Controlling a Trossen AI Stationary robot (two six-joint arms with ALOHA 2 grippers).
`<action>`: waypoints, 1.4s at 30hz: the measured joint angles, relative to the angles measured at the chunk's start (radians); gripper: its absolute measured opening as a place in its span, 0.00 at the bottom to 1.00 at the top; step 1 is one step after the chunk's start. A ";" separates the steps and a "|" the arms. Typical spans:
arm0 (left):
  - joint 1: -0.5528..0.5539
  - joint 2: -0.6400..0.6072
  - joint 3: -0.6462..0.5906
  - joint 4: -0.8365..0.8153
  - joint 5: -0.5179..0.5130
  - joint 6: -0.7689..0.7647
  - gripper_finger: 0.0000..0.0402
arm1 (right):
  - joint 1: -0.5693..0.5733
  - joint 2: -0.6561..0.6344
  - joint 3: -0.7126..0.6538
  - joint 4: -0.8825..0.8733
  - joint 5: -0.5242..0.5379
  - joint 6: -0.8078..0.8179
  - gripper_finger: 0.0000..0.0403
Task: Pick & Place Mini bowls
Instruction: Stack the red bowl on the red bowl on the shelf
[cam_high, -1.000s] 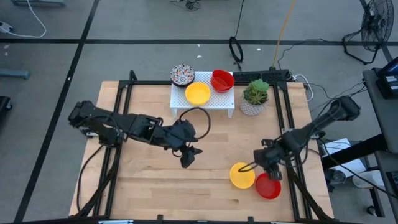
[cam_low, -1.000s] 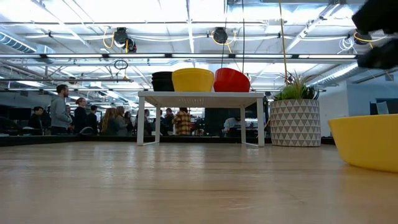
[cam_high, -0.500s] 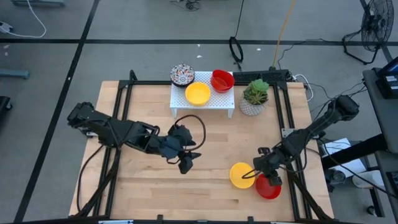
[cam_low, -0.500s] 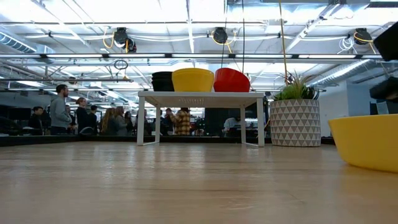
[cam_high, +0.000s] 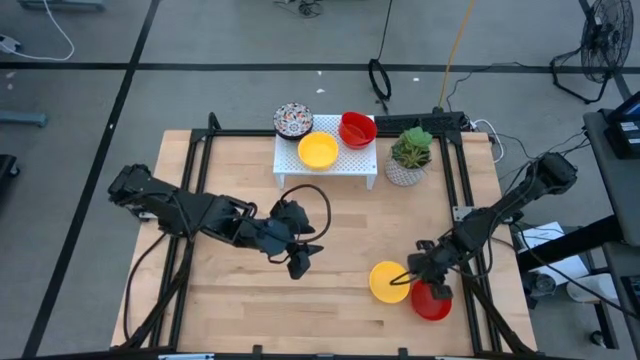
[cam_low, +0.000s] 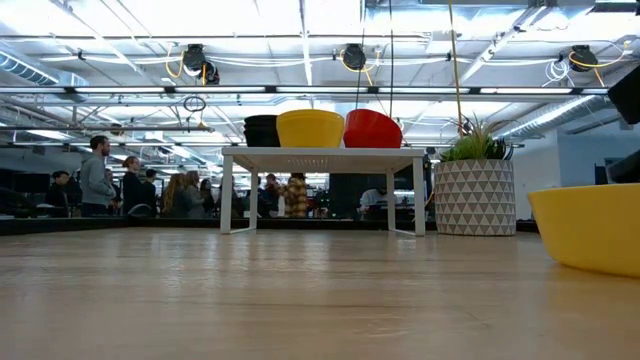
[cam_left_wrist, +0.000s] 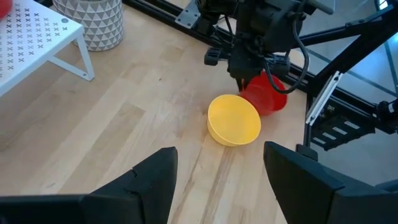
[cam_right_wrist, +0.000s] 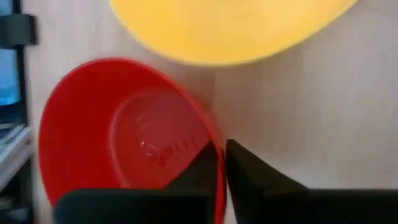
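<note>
A red mini bowl (cam_high: 432, 301) and a yellow mini bowl (cam_high: 389, 281) sit side by side on the wooden table near its front right. My right gripper (cam_high: 424, 281) stands over the red bowl's back edge, shut on it. My left gripper (cam_high: 300, 258) hovers open over the middle of the table, holding nothing. On a white shelf (cam_high: 340, 168) at the back rest a patterned bowl (cam_high: 293, 120), a yellow bowl (cam_high: 318, 151) and a red bowl (cam_high: 357, 129). My right gripper pinches the red bowl's rim (cam_right_wrist: 214, 146) on the side facing the back of the table. One finger (cam_right_wrist: 198, 171) is inside the bowl and the other (cam_right_wrist: 252, 177) outside. The fingers come from above, pointing down. The bowl stands on the table.
A potted green plant (cam_high: 410, 155) stands right of the shelf at the back. Black frame rails (cam_high: 462, 200) run along the table's sides. People stand in the room beyond the table (cam_low: 100, 180). Bare wood lies between the shelf and the two front bowls.
My right gripper has come down and toward the table's near edge onto the red bowl beside the yellow one. My left gripper has barely moved, staying open. The bowls have kept their places.
</note>
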 joint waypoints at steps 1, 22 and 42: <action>0.000 0.000 0.000 0.000 0.000 0.000 0.60 | -0.003 0.000 0.000 -0.002 -0.024 0.016 0.02; 0.000 0.000 0.000 -0.005 0.000 0.057 0.60 | -0.324 0.000 0.501 -0.668 0.375 -0.239 0.00; 0.000 0.000 0.000 -0.111 0.008 0.134 0.60 | -1.055 0.126 0.892 -0.198 0.379 -0.687 0.00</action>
